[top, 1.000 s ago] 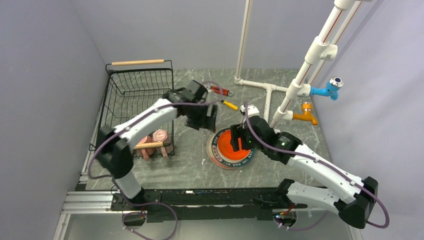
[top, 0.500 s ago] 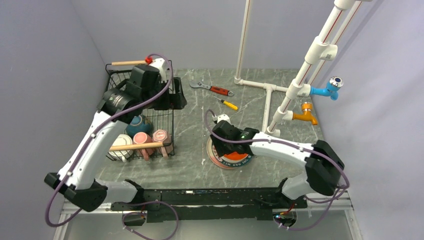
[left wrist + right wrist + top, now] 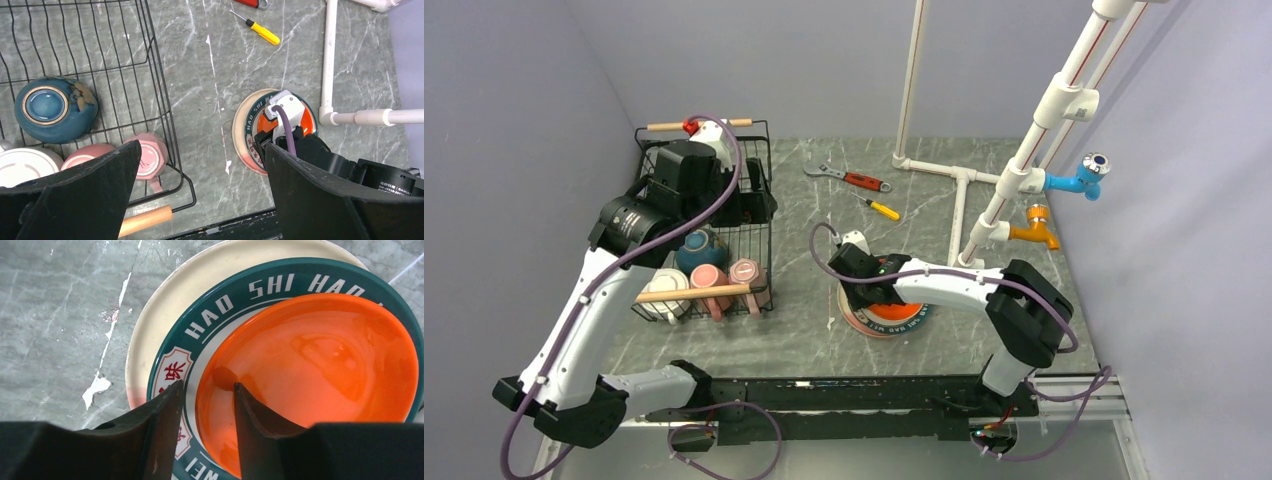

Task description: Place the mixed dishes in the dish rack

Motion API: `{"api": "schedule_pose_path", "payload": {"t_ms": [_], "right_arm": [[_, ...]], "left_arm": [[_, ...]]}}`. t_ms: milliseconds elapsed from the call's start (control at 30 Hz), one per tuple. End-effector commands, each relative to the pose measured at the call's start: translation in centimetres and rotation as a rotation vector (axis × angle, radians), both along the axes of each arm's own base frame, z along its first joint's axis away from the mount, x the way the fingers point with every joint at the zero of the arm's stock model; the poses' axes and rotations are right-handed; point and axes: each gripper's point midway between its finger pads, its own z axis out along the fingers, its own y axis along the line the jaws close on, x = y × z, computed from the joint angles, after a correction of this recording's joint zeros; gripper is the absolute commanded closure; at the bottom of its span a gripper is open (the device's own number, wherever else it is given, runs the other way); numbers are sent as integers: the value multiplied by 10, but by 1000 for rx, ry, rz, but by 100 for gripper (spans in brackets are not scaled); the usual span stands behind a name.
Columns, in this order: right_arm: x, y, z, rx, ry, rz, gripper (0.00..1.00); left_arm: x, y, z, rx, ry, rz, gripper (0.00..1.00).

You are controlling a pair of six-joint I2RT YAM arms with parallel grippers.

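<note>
Grey marble tabletop [image 3: 804, 335] lies under the right gripper [image 3: 207, 386], whose jaws stand partly apart, astride the near rim of the orange-red plate [image 3: 320, 370]. The outer finger sits over the lettered-rim plate [image 3: 150, 340] beneath. The orange-red plate spreads ahead of it. The dish rack [image 3: 150, 55] lies well off to its left, below the empty left gripper [image 3: 200, 150], jaws spread wide.

The right tool [image 3: 865, 290] is down on the orange-red plate [image 3: 896, 311]. Under that lies the lettered-rim plate [image 3: 862, 322], on a cream-and-pink plate. The left tool [image 3: 752, 206] hangs over the dish rack [image 3: 686, 294]. Below it sit a teal bowl [image 3: 699, 250] and two pink mugs [image 3: 709, 279].
</note>
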Motion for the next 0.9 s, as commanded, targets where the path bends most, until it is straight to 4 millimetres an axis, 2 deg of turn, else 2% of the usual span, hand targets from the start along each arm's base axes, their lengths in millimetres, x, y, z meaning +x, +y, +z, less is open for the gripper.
{"api": "schedule_pose_path", "payload": {"t_ms": [0,167,233,333,500,633,867], "right_arm": [[9,8,8,-21,-63,2,61],[10,12,8,-30,-63,29,83],[10,16,14,-12,-70,50,92],[6,26,30,54,-75,100,100],[-5,37,63,173,-81,171,100],[-13,40,83,254,-109,226,100],[-17,32,89,308,-146,221,100]], "left_arm": [[6,5,9,3,-47,15,0],[8,3,9,3,-46,10,1],[9,3,10,3,-48,7,1],[11,3,11,6,-49,3,1],[13,-3,6,-3,-29,-13,1],[17,-18,-8,-45,23,-71,1],[18,-64,-55,-218,270,-241,5]]}}
